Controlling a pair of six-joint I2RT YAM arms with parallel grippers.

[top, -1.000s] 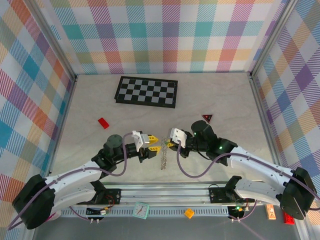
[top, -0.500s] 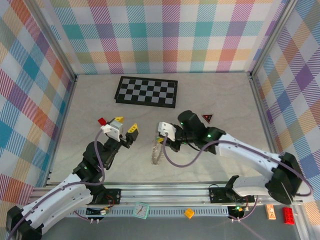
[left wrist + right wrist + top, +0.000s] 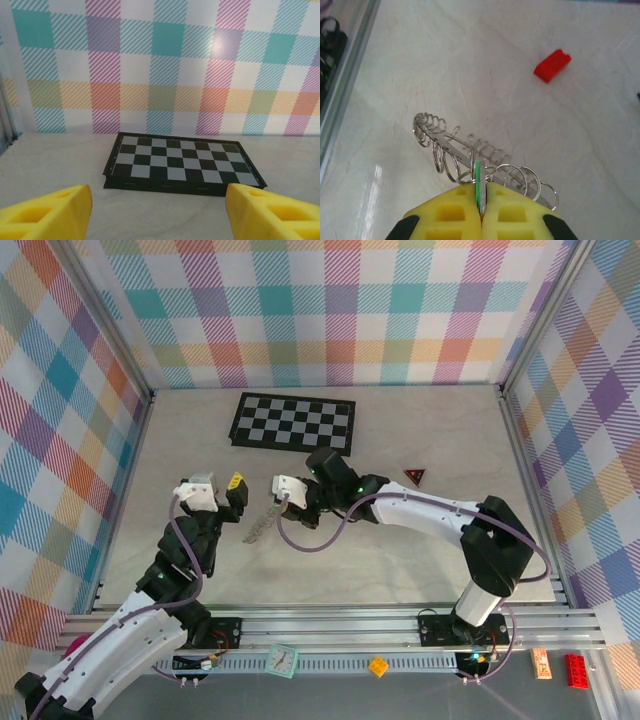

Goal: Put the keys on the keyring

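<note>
Grey metal keyring [image 3: 465,150] projecting from the right gripper [image 3: 480,210], as seen in the right wrist view. The yellow pads are pressed together, with the thin edge of the green-headed key [image 3: 478,182] clamped between them. Wire loops on the ring's near rim crowd against the pad tips. Whether the key is already threaded on a loop cannot be told, and no other keys can be made out among the loops. The ring is seen almost edge-on. Its long axis runs slantwise across in front of the pads, with its far end over bare table [image 3: 420,60], and whether that end touches the surface cannot be told. A red brick [image 3: 552,65] lies well apart from it.

In the top view the same axis slants from the right gripper's tips toward the near left, so the ring's free end comes near the left arm. The left gripper [image 3: 160,215] stands with its fingers wide apart and nothing between them. It faces the checkerboard [image 3: 180,162] and the back wall, so the ring lies off to its right and nearer the arm bases, outside the gap. The red triangle [image 3: 414,476] sits on the far side of the right arm.

Judged from this layout, the left arm is the nearer free hand. To steady the ring it would probably have to turn toward its right and close across the flat band, not along it
</note>
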